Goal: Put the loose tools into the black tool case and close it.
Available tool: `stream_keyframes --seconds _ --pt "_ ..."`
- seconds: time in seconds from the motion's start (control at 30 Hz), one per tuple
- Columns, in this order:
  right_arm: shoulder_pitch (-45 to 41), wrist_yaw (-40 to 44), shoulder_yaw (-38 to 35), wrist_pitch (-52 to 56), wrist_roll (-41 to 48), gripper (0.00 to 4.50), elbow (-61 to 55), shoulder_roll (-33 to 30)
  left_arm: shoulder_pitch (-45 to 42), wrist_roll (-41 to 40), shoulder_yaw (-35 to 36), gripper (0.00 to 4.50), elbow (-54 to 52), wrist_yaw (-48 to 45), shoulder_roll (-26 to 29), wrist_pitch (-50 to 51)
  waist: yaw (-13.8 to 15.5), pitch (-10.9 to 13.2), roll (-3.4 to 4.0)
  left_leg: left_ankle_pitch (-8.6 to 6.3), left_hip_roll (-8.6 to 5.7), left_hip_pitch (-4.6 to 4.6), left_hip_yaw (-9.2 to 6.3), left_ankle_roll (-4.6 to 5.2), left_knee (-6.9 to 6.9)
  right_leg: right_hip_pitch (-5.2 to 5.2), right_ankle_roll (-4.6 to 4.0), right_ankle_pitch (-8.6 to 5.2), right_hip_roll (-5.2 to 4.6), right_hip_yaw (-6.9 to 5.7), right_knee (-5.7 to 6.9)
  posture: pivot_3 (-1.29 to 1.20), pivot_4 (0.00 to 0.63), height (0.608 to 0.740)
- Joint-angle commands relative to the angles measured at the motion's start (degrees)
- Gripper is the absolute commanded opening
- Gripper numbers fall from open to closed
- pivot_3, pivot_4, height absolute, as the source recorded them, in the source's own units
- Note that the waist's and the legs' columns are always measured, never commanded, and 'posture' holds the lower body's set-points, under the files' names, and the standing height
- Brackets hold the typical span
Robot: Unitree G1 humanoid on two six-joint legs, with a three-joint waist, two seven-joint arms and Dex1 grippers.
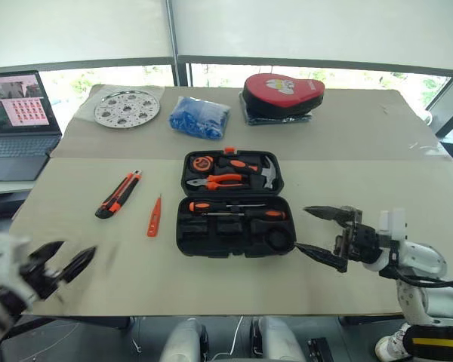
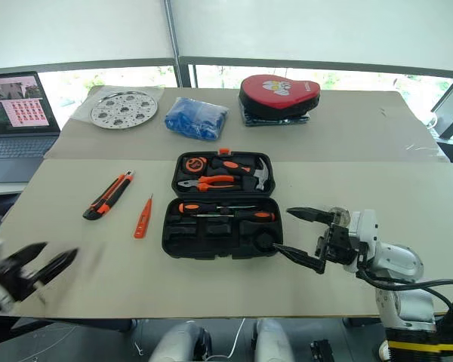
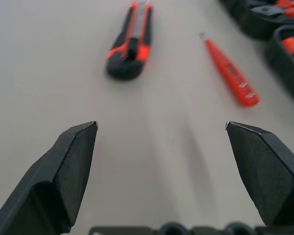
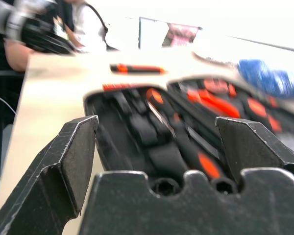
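A black tool case (image 1: pixel 234 205) is laid open in the middle of the table (image 1: pixel 362 162), two screwdrivers (image 1: pixel 238 210) seated in its near half. The right gripper (image 1: pixel 315 232) is held just beside the case's near right corner, fingers spread wide and empty. Left of the case lie a slim tester (image 1: pixel 154 216) and a utility knife (image 1: pixel 118 194). The left gripper (image 1: pixel 60 260), open and empty, is poised near the table's front-left edge, well short of both.

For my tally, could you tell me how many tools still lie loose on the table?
2: the utility knife left of the tool case, and the slim tester screwdriver between them.
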Motion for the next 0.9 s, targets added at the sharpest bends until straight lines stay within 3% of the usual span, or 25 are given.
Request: stream_keyframes --seconds 0.03,0.1,0.23,0.47,0.5,0.63,0.8,0.83,0.9 --pt "-4.16 -0.52 0.72 1.11 3.21 4.44 -3.51 -0.21 -10.42 -1.97 -8.74 4.50 -5.51 16.33 -2.98 11.95 -0.13 0.01 -0.01 0.18 0.00 0.00 0.00 -0.31 0.00 -0.01 -0.02 0.02 0.04 0.00 0.02 0.00 0.150 0.740" --pt "-5.72 -0.52 1.50 1.73 3.45 4.44 -4.09 -0.48 -15.90 0.51 -12.15 4.50 -4.65 23.80 -6.47 15.57 -0.29 0.01 -0.04 0.26 -0.03 0.05 -0.01 -0.45 -0.03 0.02 -0.03 0.05 0.11 0.04 0.07 0.00 0.150 0.740" --pt "-7.39 -0.58 2.71 2.89 3.64 4.44 -5.85 -1.27 -21.61 3.27 -17.08 4.50 -3.06 30.29 -10.99 20.21 -0.15 0.04 -0.09 0.35 0.01 0.14 -0.04 -0.61 -0.07 0.07 -0.07 0.07 0.26 0.03 0.07 0.00 0.150 0.740" --pt "-10.56 -1.77 3.10 5.81 4.95 4.44 -8.02 -2.55 -27.15 8.18 -23.41 4.50 2.23 31.71 -15.05 22.97 0.19 0.05 -0.10 0.35 -0.06 0.16 -0.03 -0.59 -0.08 0.10 -0.08 0.06 0.21 0.04 0.07 0.00 0.150 0.740" --pt "-11.39 -2.23 3.01 6.83 5.49 4.50 -8.57 -2.97 -27.64 8.55 -23.98 4.00 3.30 31.47 -15.79 23.51 0.38 0.03 -0.07 0.35 -0.08 0.16 -0.05 -0.59 -0.08 0.12 -0.08 0.06 0.19 0.02 0.08 0.00 0.150 0.740" --pt "-12.99 -2.91 2.59 8.98 6.98 4.50 -9.21 -4.11 -25.27 11.65 -24.66 2.85 3.66 28.62 -14.21 21.69 0.46 0.02 -0.06 0.33 -0.08 0.40 -0.08 -0.53 -0.07 0.38 -0.08 0.06 0.17 0.00 0.06 0.00 0.150 0.740" --pt "-12.01 -1.61 2.91 8.31 6.78 4.50 -9.18 -4.59 -23.99 11.92 -20.84 1.11 4.75 23.13 -12.21 18.15 0.24 0.02 -0.05 0.22 -0.08 0.74 -0.06 -0.35 -0.26 0.71 -0.08 0.03 0.07 -0.01 -0.12 0.00 0.150 0.740" --pt "-12.02 -1.44 2.76 8.26 6.80 4.50 -9.06 -4.72 -24.14 11.16 -19.74 0.86 4.97 21.07 -11.16 17.75 0.24 0.02 -0.05 0.22 -0.08 0.74 -0.05 -0.36 -0.27 0.70 -0.07 0.03 0.05 -0.02 -0.13 0.00 0.150 0.740" --pt "-12.25 -1.31 2.46 8.49 6.88 4.50 -8.91 -5.10 -24.49 10.86 -18.54 0.86 5.44 14.15 -8.44 12.79 0.19 0.02 -0.06 0.25 -0.08 0.72 -0.06 -0.41 -0.28 0.69 -0.07 0.03 0.05 -0.03 -0.13 0.00 0.150 0.740"
